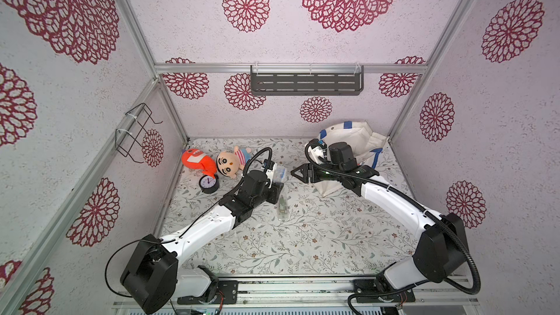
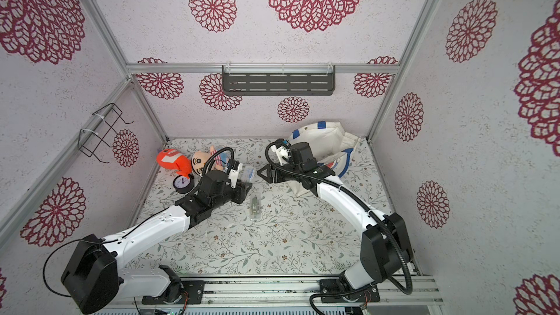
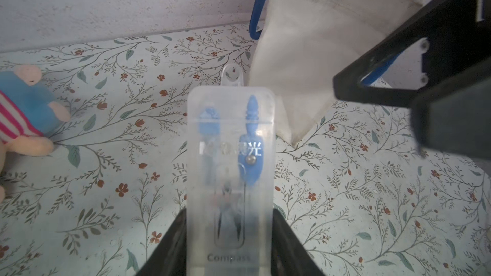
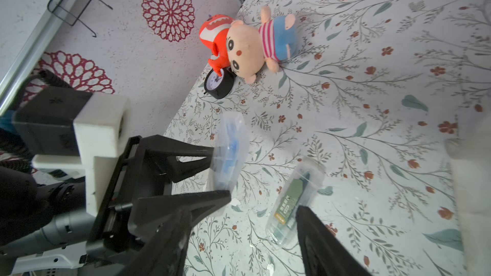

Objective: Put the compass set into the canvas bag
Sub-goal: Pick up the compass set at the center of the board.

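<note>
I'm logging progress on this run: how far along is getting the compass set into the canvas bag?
Done: the left end effector is shut on the compass set, lifted off the table. In hand: the set hangs short of the canvas bag at the back; the right end effector stands open near the bag, empty. Left: bring the set to the bag's opening, put it inside, release.

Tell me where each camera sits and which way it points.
Top views: one twin-eyed head high over the robot's base, looking down at the table, left arm, right arm and canvas bag.
Left wrist: rides the left arm, looks along the left tool, shut on the compass set, toward the bag; its two fingers show.
Right wrist: rides the right arm, looks past the open right tool toward the left tool and plush doll.
Shared: both wrist views show the compass set.
</note>
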Robot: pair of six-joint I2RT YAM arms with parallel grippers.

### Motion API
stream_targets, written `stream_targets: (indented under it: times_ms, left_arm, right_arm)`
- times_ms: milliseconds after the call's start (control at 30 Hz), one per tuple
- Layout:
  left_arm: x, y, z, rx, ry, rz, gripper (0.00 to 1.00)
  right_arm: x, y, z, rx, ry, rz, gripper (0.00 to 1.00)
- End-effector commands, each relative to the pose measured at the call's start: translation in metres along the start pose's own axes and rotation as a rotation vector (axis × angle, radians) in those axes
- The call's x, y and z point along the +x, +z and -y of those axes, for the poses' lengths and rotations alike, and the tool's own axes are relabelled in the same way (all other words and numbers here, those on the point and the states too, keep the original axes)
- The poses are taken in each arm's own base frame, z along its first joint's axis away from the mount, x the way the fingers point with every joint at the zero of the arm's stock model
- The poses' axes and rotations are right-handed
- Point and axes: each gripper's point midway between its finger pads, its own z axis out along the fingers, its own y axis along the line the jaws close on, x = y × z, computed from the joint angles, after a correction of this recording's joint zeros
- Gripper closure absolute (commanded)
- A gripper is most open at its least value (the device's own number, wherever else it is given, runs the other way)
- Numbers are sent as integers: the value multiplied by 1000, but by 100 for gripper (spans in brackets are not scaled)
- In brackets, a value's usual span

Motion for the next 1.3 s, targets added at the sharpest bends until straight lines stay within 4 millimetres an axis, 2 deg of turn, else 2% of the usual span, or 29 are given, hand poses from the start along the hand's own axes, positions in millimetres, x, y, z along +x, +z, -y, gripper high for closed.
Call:
stream_targets:
  times_ms: [0, 267, 500, 633, 800, 900, 1000, 1100, 1200, 1267]
  left_arm:
    - [-17, -7, 14, 58, 43, 79, 57]
    - [-19, -10, 20, 81, 55, 90, 57]
    - [-19, -12, 22, 87, 59, 89, 56]
    - [-16, -13, 22, 90, 65, 86, 51]
    - [-11, -12, 23, 91, 54, 61, 37]
    - [-10, -14, 21, 87, 41, 57, 28]
    - [-8, -18, 21, 86, 34, 57, 20]
    - [-7, -23, 21, 94, 30, 58, 17]
    - [-5, -27, 22, 106, 20, 57, 17]
    - [-5, -28, 24, 113, 13, 53, 18]
  right_arm:
    - [-19, 2, -24, -79, -9, 45, 34]
    - [-11, 27, -37, -147, 18, -2, 48]
    - [-6, 34, -37, -159, 32, -18, 66]
    - [-6, 36, -34, -145, 30, -18, 75]
    - [-7, 35, -31, -124, 20, -10, 89]
    - [-8, 32, -31, -110, 8, -9, 92]
    - [-15, 24, -27, -50, -35, -5, 92]
    - [-30, 7, -24, 8, -77, 18, 93]
    - [-58, -22, -17, 98, -131, 73, 95]
    - [-82, -49, -11, 162, -154, 133, 96]
